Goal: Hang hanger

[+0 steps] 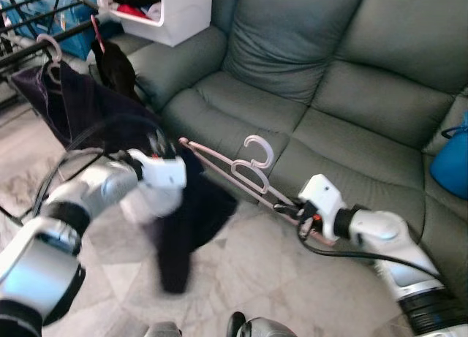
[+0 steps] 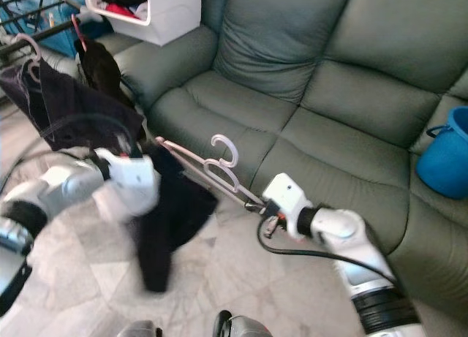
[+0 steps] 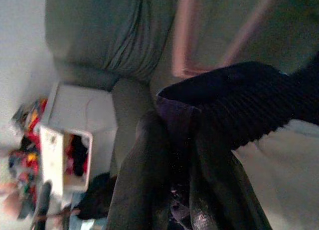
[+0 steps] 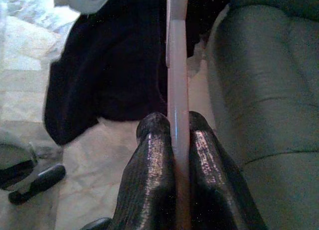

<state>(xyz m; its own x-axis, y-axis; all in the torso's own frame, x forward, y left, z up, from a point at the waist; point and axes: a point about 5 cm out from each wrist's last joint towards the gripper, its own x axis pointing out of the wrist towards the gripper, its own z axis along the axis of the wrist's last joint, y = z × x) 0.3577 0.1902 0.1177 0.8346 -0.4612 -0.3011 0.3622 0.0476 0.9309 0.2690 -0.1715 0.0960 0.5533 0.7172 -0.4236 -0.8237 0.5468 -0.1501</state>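
the right tool (image 1: 291, 205) is clenched on one end of the pink hanger (image 1: 241, 178); the right wrist view shows its two black fingers (image 4: 149, 175) pinching the bar edge-on. the hanger lies stretched out in the air just in front of the grey sofa (image 1: 307, 81), hook upward. at its far end a dark garment (image 1: 191, 220) drapes down toward the tiled floor (image 1: 292, 293), and the left tool (image 1: 162, 150) is at that end, its fingers (image 3: 144, 180) closed on a fold of the dark cloth.

the step in hand looks like bringing the dark garment and the still-empty hanger together, to put the garment on it before it goes to the drying rack (image 1: 44, 30) at the robot's left, where another dark garment (image 1: 69, 103) hangs on a pale hanger (image 1: 50, 48).

to do it well, the right tool should keep its pinch firm, since a grip at the very end lets the bar twist under the cloth's weight. the left tool should hold the garment open so the hanger's free end can go in. the hook needs to stay upright and, once the garment is on, come over the rail from above, beside the pale hanger rather than onto it, and the hem should be lifted clear of the floor.
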